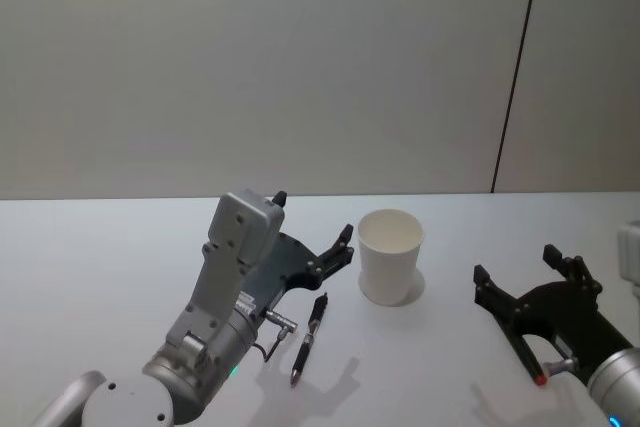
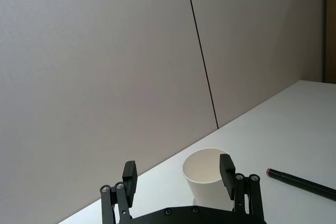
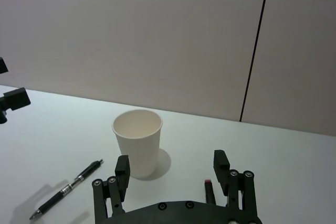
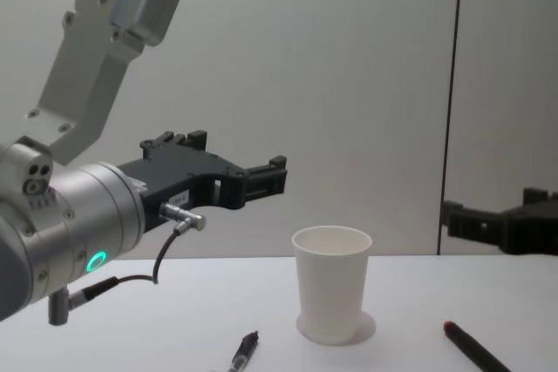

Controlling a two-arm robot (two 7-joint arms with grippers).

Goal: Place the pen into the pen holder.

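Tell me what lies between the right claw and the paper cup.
Nothing. In the head view, the table between the right claw and the pen holder is bare.

table (image 1: pixel 110 247): white | wall (image 1: pixel 250 67): grey | seam (image 1: pixel 515 77): dark, near-vertical

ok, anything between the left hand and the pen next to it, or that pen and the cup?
Nothing visible. The pen lies flat beside the open left hand, and only bare table separates it from the cup.
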